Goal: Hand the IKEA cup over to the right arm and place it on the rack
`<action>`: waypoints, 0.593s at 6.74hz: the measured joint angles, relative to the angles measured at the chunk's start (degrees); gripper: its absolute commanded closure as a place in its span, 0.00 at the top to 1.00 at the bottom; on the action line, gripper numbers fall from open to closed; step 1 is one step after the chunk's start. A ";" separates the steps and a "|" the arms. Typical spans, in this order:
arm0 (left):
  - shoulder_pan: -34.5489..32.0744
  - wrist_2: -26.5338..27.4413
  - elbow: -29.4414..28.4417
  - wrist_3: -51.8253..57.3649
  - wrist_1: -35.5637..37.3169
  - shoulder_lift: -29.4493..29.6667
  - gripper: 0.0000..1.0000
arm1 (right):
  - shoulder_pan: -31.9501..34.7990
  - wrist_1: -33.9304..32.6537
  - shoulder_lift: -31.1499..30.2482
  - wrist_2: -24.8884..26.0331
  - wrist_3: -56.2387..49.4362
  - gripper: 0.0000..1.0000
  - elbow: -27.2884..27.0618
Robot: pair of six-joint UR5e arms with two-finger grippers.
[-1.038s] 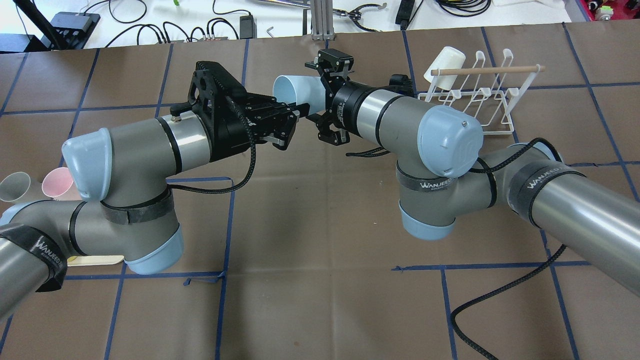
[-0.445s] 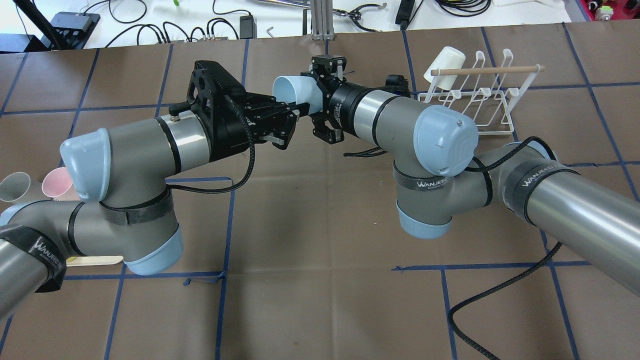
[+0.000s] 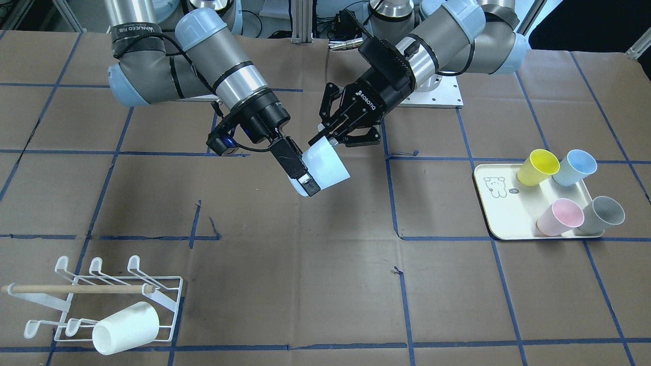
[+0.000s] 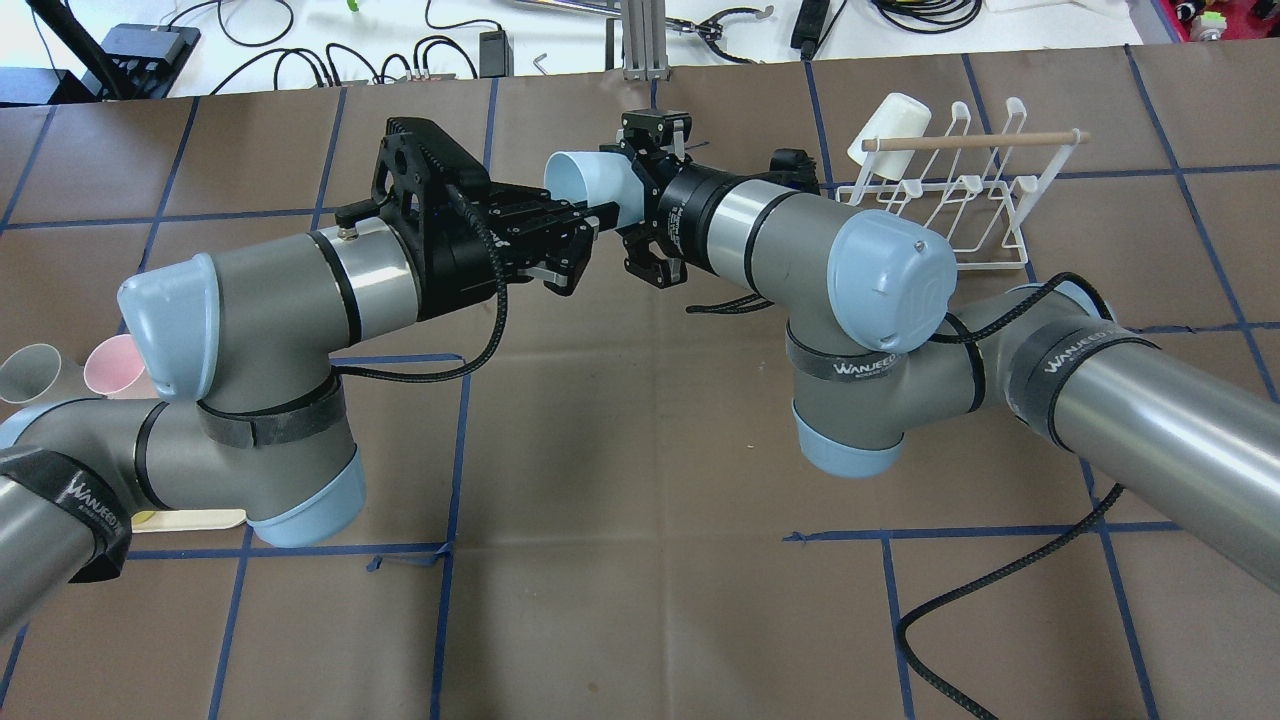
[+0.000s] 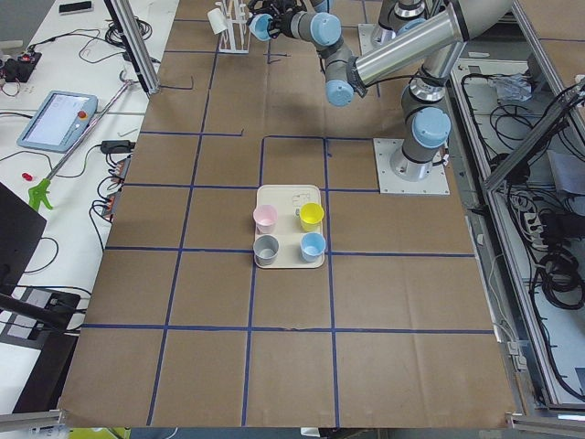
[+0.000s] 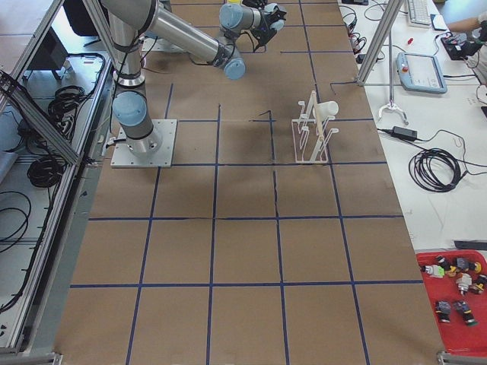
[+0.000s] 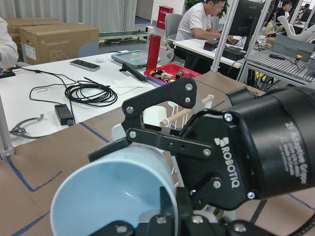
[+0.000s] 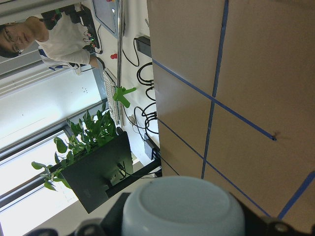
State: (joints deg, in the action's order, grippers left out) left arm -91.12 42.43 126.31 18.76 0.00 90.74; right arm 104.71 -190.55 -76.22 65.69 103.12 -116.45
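Observation:
A light-blue IKEA cup (image 4: 588,182) hangs on its side in mid-air between the two arms. My left gripper (image 4: 598,218) is shut on the cup's rim, one finger inside the mouth, as the left wrist view shows on the cup (image 7: 113,196). The right arm's gripper (image 4: 632,200) is open, its jaws standing either side of the cup's closed end. One of its fingers (image 3: 297,170) lies along the cup's (image 3: 330,165) side. The right wrist view shows the cup's base (image 8: 182,206) close up. The white rack (image 4: 985,215) stands at the far right.
A white cup (image 4: 890,125) sits on a peg of the rack, by the wooden dowel (image 4: 975,140). A cream tray (image 3: 501,218) on my left holds yellow, blue, pink and grey cups. Cables and gear lie beyond the table's far edge.
The right arm's gripper has begun closing on the cup's closed end. The left arm and cup have barely moved.

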 measured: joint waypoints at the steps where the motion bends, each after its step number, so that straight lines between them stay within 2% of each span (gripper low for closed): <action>1: 0.00 -0.01 -0.14 -0.53 0.00 -0.13 0.99 | -0.02 0.00 0.01 -0.04 0.04 0.09 0.05; 4: 0.66 -0.12 -0.25 -1.22 -0.06 -0.64 0.99 | -0.03 -0.13 0.06 -0.12 -0.02 0.08 0.18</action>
State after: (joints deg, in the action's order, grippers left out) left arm -90.47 42.31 126.06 17.54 -0.06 90.10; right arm 104.68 -190.67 -76.17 65.57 103.10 -116.27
